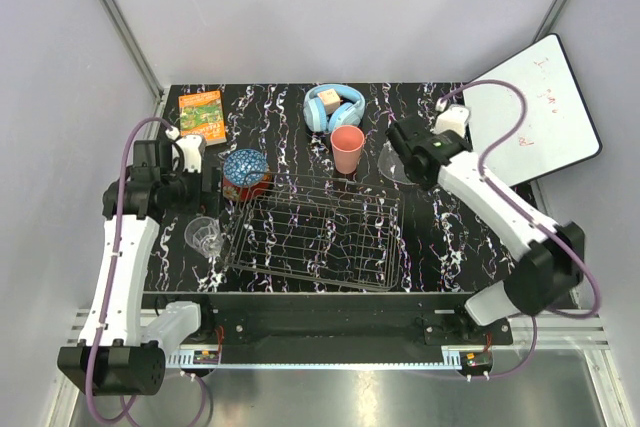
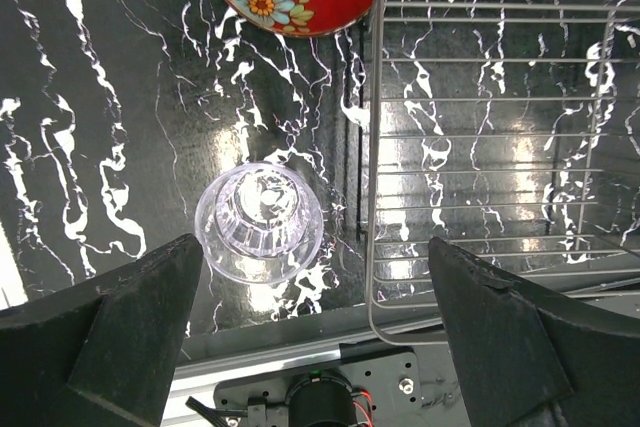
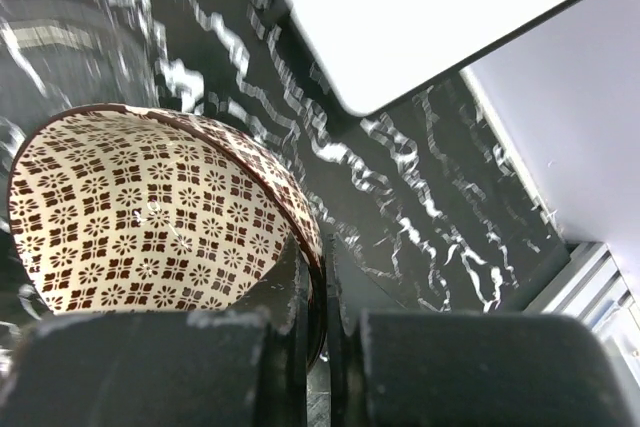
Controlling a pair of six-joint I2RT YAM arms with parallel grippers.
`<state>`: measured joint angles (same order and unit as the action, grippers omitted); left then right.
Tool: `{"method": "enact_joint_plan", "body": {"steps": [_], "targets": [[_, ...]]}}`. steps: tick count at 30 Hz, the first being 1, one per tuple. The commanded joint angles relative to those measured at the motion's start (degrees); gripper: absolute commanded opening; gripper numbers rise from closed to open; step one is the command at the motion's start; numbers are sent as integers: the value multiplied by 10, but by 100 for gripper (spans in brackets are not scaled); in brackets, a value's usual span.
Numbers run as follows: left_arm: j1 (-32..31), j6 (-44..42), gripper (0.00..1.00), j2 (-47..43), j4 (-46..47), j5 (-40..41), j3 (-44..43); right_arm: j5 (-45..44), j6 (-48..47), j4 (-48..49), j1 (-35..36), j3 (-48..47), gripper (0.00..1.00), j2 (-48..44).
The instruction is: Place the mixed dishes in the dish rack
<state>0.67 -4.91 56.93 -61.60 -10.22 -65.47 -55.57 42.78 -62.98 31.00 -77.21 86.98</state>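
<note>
My right gripper [image 3: 322,267] is shut on the rim of the beige-brown patterned bowl [image 3: 140,217], one finger inside and one outside. In the top view this gripper [image 1: 400,140] is at the back right, over the clear glass shallow dish [image 1: 392,165], and the bowl is hidden under it. My left gripper [image 2: 315,247] is open and empty above the small glass tumbler [image 2: 258,222], which stands left of the dish rack [image 2: 490,147]. The wire rack [image 1: 312,232] holds nothing. The blue-patterned red bowl [image 1: 245,172] and the salmon-pink cup [image 1: 347,149] stand just behind it.
Light-blue headphones [image 1: 333,107] and an orange book [image 1: 202,115] lie at the back of the table. A white board [image 1: 535,107] leans at the right and also shows in the right wrist view [image 3: 430,7]. The table's front edge is just below the rack.
</note>
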Motion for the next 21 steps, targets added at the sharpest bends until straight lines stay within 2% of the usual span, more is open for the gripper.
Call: {"method": "enact_joint_plan", "body": {"steps": [1,6,12,16,21], "targets": [[1,-12,99,-6,48,14,28,-64,17,-47,10,-65,0,-85],[2,-27,99,5,94,62,80,0,2,-71,106,-84,0,-118],[0,-50,99,16,122,84,87,38,81,-160,213,-89,0,-64],[-3,-63,98,30,143,121,90,49,118,-184,249,-89,0,-25],[-19,-70,97,35,164,152,112,67,120,-185,249,-83,0,20]]}}
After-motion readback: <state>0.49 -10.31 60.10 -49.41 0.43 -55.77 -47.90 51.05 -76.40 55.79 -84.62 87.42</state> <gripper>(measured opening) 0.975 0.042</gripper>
